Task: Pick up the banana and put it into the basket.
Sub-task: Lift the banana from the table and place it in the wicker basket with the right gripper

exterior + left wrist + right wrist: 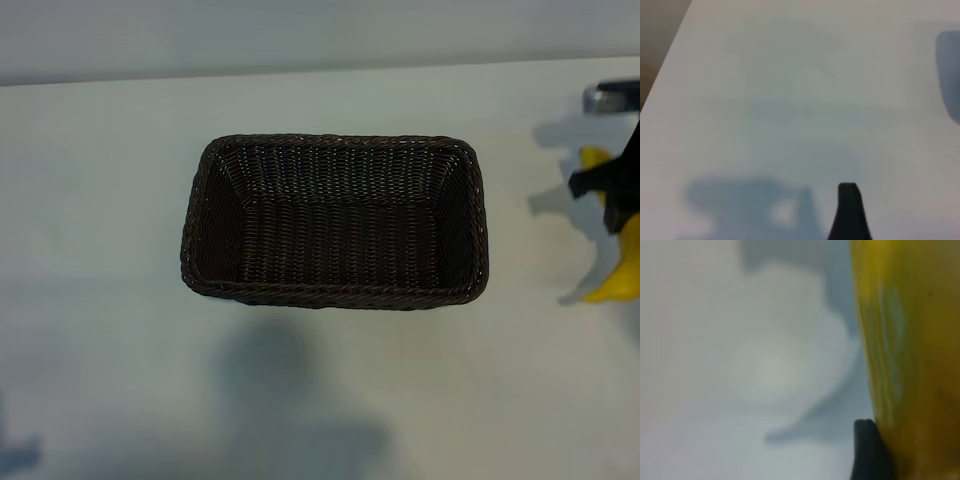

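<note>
The basket [335,222] is dark woven wicker, ribbed and rough; the banana [910,360] skin looks smooth and waxy.

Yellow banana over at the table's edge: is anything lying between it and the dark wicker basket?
Nothing visible: only bare white table separates the curved yellow banana, gripped by the right gripper, from the empty dark brown woven basket.

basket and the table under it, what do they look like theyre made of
The basket: woven wicker or a wicker-look plastic, dark brown, slightly glossy. Fine ribbed strands run along its walls and floor, with a braided rim. Which of the two cannot be told.

The table: a smooth, matte white surface, probably laminate or painted board. It shows soft shadows and no grain.
</note>
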Robot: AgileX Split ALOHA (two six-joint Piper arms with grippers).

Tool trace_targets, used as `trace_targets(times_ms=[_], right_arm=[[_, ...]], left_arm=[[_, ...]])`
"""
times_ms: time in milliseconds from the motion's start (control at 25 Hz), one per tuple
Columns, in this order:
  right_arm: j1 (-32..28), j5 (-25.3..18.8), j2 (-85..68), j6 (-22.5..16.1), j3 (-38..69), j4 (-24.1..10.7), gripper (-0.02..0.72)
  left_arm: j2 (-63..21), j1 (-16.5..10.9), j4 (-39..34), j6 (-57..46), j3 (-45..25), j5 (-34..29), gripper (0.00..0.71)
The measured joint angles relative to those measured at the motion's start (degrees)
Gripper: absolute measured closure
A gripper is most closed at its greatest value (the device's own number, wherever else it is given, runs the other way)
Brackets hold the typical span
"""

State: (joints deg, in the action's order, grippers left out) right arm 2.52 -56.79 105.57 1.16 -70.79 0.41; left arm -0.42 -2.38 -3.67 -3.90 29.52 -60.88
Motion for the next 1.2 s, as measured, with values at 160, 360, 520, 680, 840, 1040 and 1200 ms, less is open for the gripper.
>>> trace_targets(times_ms=[160,360,520,680,840,1040,1200], right_arm=[[0.0,-8.5,-1.8,1.0,-7.3,-0.1,0.278],[1.0,-10.8,-1.8,1.3,-10.9,0.0,0.278],[4.7,-10.8,-1.8,1.8,-11.9,0.0,0.278],[10.1,-10.9,-1.8,2.4,-13.8,0.0,0.278],[16.0,-11.0,-1.3,2.4,-17.3,0.1,0.278],[23.2,-11.4,1.8,5.1,-22.0,-0.4,0.278],[28.7,-8.7,3.8,13.8,-23.4,-0.7,0.278]], left_arm=[[0.0,0.0,0.0,0.0,0.0,0.0,0.151],[0.0,0.0,0.0,0.0,0.0,0.0,0.151],[0.0,0.0,0.0,0.0,0.0,0.0,0.151],[0.0,0.0,0.0,0.0,0.0,0.0,0.151],[0.0,0.0,0.0,0.1,0.0,0.1,0.151],[0.0,0.0,0.0,0.1,0.0,0.1,0.151],[0.0,0.0,0.0,0.1,0.0,0.0,0.151]])
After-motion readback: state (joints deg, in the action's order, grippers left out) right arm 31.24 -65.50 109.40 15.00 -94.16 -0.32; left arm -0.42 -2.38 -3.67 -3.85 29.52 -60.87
